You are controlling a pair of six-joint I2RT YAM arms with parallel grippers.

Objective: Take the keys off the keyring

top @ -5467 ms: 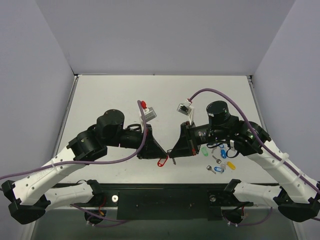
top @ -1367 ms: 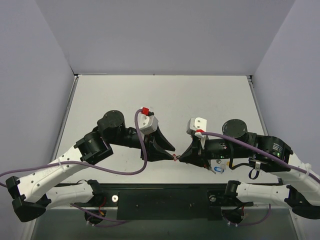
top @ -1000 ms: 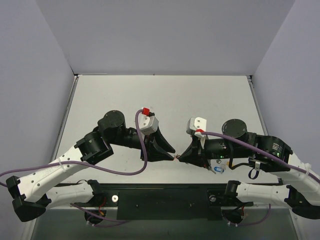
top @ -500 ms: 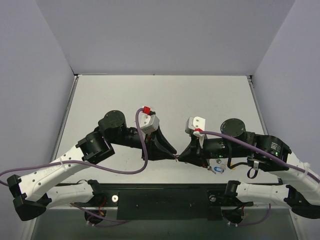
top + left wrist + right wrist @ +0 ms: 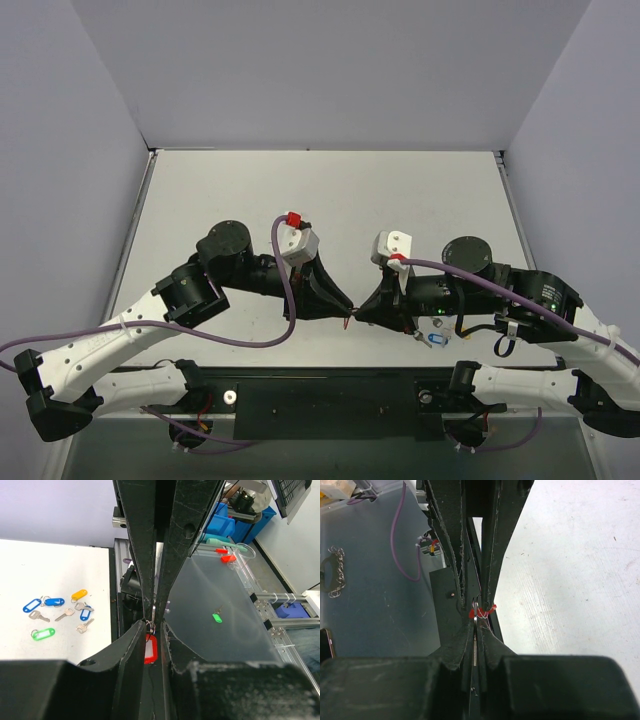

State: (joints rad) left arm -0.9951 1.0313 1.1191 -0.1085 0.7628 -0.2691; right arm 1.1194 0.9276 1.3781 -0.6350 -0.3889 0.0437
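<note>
- Top view: the 2 arms meet tip to tip near the front edge of the worktop [image 5: 300,190]. The left end effector [image 5: 342,306] and right end effector [image 5: 367,311] face each other, almost touching.
- Left wrist view: the left end effector is slightly open, closing at the ring, with the red tag hanging free. The tag hangs across the line of the fingers, with its ring end at the fingertips.
- Right wrist view: the right end effector pinches the key [image 5: 475,641] edge-on, its shank in line with the fingers. The split ring [image 5: 478,605] sits just beyond its tips.
- Governing relation: ring and key lie between the tips, and the tag hangs off to the side. Only the right arm holds an end, the key; the left is still closing.
- Judgement: you will likely need to work the key round the ring's coil. A straight pull along this axis would probably only load the ring.
- Loose coloured tags [image 5: 54,601] lie on the worktop, well apart from the pinch.
</note>
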